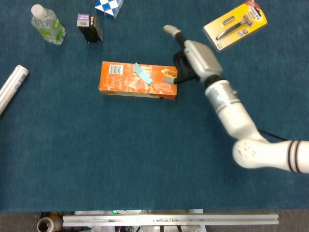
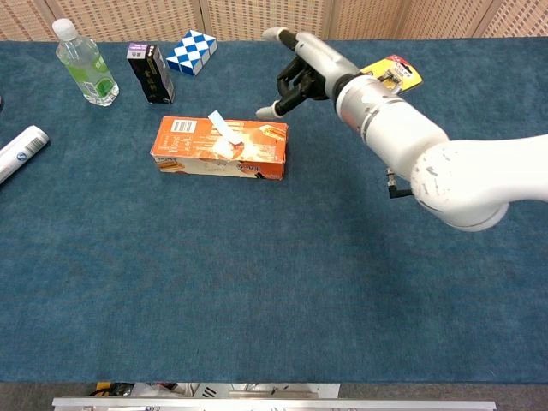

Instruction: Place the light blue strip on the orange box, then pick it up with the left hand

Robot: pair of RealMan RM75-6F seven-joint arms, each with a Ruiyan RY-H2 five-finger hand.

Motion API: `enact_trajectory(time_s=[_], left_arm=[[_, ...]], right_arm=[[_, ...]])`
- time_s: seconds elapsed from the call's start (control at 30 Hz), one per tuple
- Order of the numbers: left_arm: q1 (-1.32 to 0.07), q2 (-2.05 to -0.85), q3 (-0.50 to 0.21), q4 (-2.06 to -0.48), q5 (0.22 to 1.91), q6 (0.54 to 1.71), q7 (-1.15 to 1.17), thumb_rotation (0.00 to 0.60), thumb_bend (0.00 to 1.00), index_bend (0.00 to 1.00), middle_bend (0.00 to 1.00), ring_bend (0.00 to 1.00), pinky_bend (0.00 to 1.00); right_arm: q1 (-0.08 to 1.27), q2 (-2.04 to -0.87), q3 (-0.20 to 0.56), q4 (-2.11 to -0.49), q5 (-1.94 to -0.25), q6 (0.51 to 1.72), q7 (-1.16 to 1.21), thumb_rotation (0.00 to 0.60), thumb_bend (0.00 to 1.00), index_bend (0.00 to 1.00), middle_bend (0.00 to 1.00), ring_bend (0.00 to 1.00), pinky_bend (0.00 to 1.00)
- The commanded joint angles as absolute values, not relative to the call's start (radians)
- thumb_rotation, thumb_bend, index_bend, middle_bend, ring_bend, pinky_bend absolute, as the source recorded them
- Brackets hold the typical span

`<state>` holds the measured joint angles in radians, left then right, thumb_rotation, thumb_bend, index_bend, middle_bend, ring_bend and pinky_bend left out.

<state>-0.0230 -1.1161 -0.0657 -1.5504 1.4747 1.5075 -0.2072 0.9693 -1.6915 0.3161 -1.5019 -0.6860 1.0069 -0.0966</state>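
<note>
The orange box [image 1: 137, 80] [image 2: 220, 147] lies flat on the blue table. The light blue strip [image 1: 142, 72] [image 2: 222, 125] rests on the box's top, slanted, with nothing holding it. My right hand [image 1: 191, 53] [image 2: 304, 73] hovers just past the box's right end, lifted off the table, fingers spread and empty. My left hand does not appear in either view.
A water bottle [image 1: 47, 23] [image 2: 85, 62], a small black box [image 1: 90, 27] [image 2: 150, 73] and a blue-white checkered cube [image 1: 108, 7] [image 2: 191, 51] stand at the back left. A white tube [image 1: 12, 87] [image 2: 20, 152] lies at the left edge. A yellow razor pack [image 1: 235, 23] [image 2: 396, 74] sits back right.
</note>
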Motion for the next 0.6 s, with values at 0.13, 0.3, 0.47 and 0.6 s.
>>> enact_trajectory(time_s=[0.13, 0.3, 0.47, 0.6], left_arm=[[-0.051, -1.104, -0.055, -1.539, 1.512, 1.481, -0.213, 0.6, 0.47, 0.12, 0.31, 0.36, 0.31], [-0.074, -1.1, -0.049, -1.539, 1.528, 1.454, -0.21, 0.6, 0.47, 0.12, 0.31, 0.36, 0.34], [-0.098, -1.096, -0.05, -1.537, 1.545, 1.441, -0.213, 0.6, 0.47, 0.12, 0.31, 0.37, 0.35], [-0.121, -1.091, -0.046, -1.524, 1.573, 1.429, -0.226, 0.6, 0.47, 0.12, 0.32, 0.37, 0.37]], right_arm=[[0.809, -1.546, 0.199, -1.627, -0.898, 1.153, -0.101, 0.6, 0.19, 0.16, 0.58, 0.62, 0.85], [0.724, -1.466, 0.141, -1.647, -1.005, 1.213, -0.091, 0.6, 0.19, 0.16, 0.53, 0.56, 0.83], [0.651, -1.386, 0.105, -1.692, -1.088, 1.272, -0.099, 0.6, 0.19, 0.2, 0.52, 0.56, 0.83], [0.593, -1.328, 0.075, -1.73, -1.131, 1.327, -0.137, 0.6, 0.19, 0.2, 0.52, 0.54, 0.83]])
